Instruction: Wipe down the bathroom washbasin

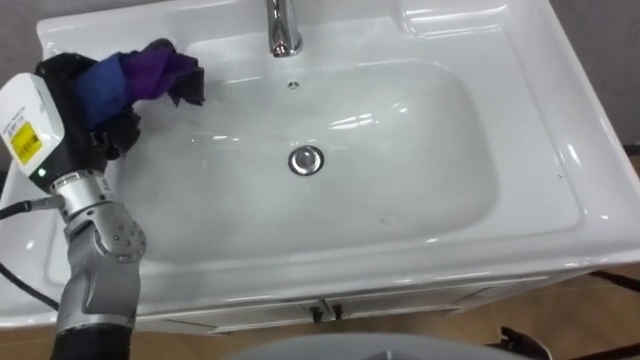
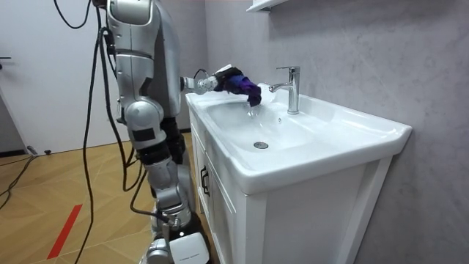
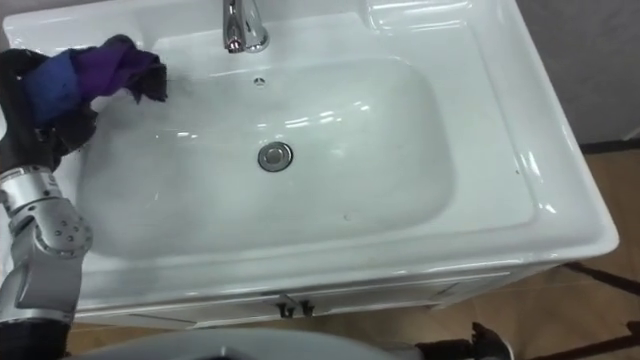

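A white basin (image 1: 470, 235) (image 3: 430, 215) (image 2: 344, 136) with a round metal drain (image 1: 306, 160) (image 3: 275, 156) lies before me on a white cabinet. A chrome tap (image 1: 283, 28) (image 3: 240, 28) (image 2: 293, 88) stands at its far rim. My left hand (image 1: 85, 105) (image 3: 35, 100) (image 2: 222, 79), in a dark glove, hovers at the basin's far left corner, shut on a blue and purple cloth (image 1: 150, 75) (image 3: 105, 68) (image 2: 248, 89). The cloth's loose end hangs over the inner left slope of the bowl. In the room view I stand upright at the basin's front.
The basin's flat rim (image 1: 560, 150) runs wide on the right side. A grey wall (image 2: 381, 51) rises behind the tap. Cabinet doors with dark handles (image 1: 322, 312) sit below the front edge. Wooden floor (image 2: 73, 191) lies behind me.
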You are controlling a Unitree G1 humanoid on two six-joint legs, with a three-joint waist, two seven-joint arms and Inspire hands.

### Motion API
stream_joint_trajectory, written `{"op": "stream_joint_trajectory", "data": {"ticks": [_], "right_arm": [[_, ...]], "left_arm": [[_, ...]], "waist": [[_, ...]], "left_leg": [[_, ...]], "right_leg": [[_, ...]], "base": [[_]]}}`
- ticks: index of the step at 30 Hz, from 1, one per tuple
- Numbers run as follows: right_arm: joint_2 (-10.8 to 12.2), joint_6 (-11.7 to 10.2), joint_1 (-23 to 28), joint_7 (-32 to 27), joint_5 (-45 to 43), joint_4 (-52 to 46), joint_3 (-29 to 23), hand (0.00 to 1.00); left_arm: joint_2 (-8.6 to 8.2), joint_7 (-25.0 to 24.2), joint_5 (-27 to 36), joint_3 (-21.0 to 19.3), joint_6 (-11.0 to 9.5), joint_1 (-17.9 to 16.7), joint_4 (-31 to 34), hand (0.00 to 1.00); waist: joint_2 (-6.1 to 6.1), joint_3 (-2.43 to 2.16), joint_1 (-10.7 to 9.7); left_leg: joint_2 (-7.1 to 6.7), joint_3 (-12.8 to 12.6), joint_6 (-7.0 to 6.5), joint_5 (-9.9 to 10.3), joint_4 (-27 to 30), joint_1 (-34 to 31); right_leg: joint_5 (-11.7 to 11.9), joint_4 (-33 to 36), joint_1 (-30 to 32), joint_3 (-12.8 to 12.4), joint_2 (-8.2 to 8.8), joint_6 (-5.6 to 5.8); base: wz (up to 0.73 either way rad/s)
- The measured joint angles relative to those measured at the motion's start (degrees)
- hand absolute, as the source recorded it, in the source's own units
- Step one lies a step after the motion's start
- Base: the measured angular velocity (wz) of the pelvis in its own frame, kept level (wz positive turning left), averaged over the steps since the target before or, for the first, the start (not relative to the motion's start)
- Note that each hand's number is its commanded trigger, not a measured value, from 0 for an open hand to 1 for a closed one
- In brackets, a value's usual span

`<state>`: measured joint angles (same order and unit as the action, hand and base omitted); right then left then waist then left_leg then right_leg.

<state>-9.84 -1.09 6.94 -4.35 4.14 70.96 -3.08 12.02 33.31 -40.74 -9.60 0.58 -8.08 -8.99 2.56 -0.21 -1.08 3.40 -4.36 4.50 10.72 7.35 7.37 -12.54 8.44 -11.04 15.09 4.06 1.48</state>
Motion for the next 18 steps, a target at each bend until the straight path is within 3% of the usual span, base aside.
{"op": "stream_joint_trajectory", "data": {"ticks": [7, 8, 9, 10, 11, 12, 13, 15, 16, 17, 18], "right_arm": [[-0.83, -0.02, 1.18, 0.81, -0.16, -0.38, 0.03, 0.00], [-1.32, -0.08, 1.42, 0.76, -0.07, -0.32, -0.55, 0.00], [-1.69, -0.14, 1.53, 0.66, -0.02, -0.39, -0.68, 0.00], [-1.66, -0.11, 0.38, 0.39, -0.68, -1.19, -0.07, 0.00], [-1.38, -0.14, 0.17, 0.04, -0.64, -2.68, 1.28, 0.00], [-1.32, -0.11, 1.10, -0.27, -0.60, -3.46, 1.38, 0.00], [-1.43, 0.47, 2.32, -0.71, -0.43, -3.55, 1.15, 0.00], [-1.67, 2.55, 3.41, -0.45, -0.74, -3.37, 0.97, 0.00], [-1.43, 3.09, 3.85, 0.02, -0.76, -3.05, 0.84, 0.00], [-1.33, 3.56, 3.38, 0.59, -0.75, -2.21, 0.70, 0.00], [-1.34, 3.71, 3.23, 0.68, -0.80, -1.86, 0.62, 0.00]], "left_arm": [[-0.05, -0.50, -0.05, 0.03, 2.11, -2.01, -4.57, 1.00], [-0.31, -0.50, -0.05, 0.15, 2.13, -2.11, -4.64, 1.00], [-0.29, -0.44, -0.07, 0.08, 2.00, -2.28, -4.96, 1.00], [-0.15, -0.25, 0.31, -1.90, 1.86, -2.47, -6.34, 1.00], [-0.29, 0.37, 0.87, -4.89, 1.83, -1.91, -8.21, 1.00], [-0.39, 0.85, 0.82, -5.23, 1.82, -1.79, -8.75, 1.00], [-0.34, 0.71, 0.88, -4.89, 1.48, -1.28, -9.75, 1.00], [-0.35, 0.73, 1.87, -4.09, 1.38, -1.69, -9.83, 1.00], [-0.42, 0.77, 1.96, -3.53, 1.38, -2.14, -9.79, 1.00], [-0.50, 0.97, 1.94, -3.11, 1.33, -2.23, -9.76, 1.00], [-0.50, 0.98, 1.94, -2.94, 1.28, -2.19, -9.81, 1.00]], "waist": [[0.77, -0.20, 0.70], [1.83, 0.23, 1.08], [2.62, 0.62, 1.34], [3.35, 0.48, 1.67], [2.68, 0.59, 1.17], [2.77, 0.53, 0.69], [2.11, 0.79, 0.18], [2.02, 0.88, -0.23], [1.70, 0.76, -0.04], [1.64, 0.42, 0.05], [1.53, 0.39, 0.12]], "left_leg": [[0.00, 2.90, -0.11, -0.07, -0.22, 1.43], [1.28, 5.62, -1.02, -0.64, -1.25, 2.65], [2.61, 7.84, -1.06, -0.65, -1.42, 2.91], [4.51, 10.24, -1.01, -0.58, -1.21, 2.56], [5.29, 9.07, 0.08, 0.52, 0.29, 1.35], [5.30, 7.93, 0.29, 0.86, 0.53, 1.10], [4.87, 6.54, 0.17, 0.83, 0.02, 1.35], [3.54, 4.42, 0.21, 0.54, -0.93, 0.57], [3.22, 1.92, -0.02, 0.45, -0.61, 0.09], [2.90, 1.28, -0.20, 0.29, -0.51, 0.54], [2.76, 1.25, -0.22, 0.30, -0.51, 0.85]], "right_leg": [[0.00, 2.01, -0.18, -0.70, 0.02, 0.01], [-0.72, 7.32, 2.64, -0.97, -0.45, -0.34], [-1.85, 8.50, 4.13, -2.01, -1.48, -1.30], [-1.87, 2.16, 7.57, -7.73, -5.33, -4.38], [5.81, -1.07, 8.98, -6.46, -6.44, -4.83], [6.07, -0.98, 8.53, -5.20, -6.75, -5.12], [5.99, -0.84, 7.47, -3.96, -6.66, -5.19], [5.97, -0.73, 6.16, -4.85, -6.61, -5.15], [5.81, -0.57, 5.75, -4.58, -6.72, -4.94], [5.73, -0.60, 5.32, -4.00, -6.70, -4.81], [5.68, -0.66, 5.14, -3.95, -6.63, -4.74]], "base": [[0.02], [-0.10], [-0.58], [-0.68], [-0.47], [0.18], [0.51], [0.36], [0.19], [0.15], [0.00]]}}
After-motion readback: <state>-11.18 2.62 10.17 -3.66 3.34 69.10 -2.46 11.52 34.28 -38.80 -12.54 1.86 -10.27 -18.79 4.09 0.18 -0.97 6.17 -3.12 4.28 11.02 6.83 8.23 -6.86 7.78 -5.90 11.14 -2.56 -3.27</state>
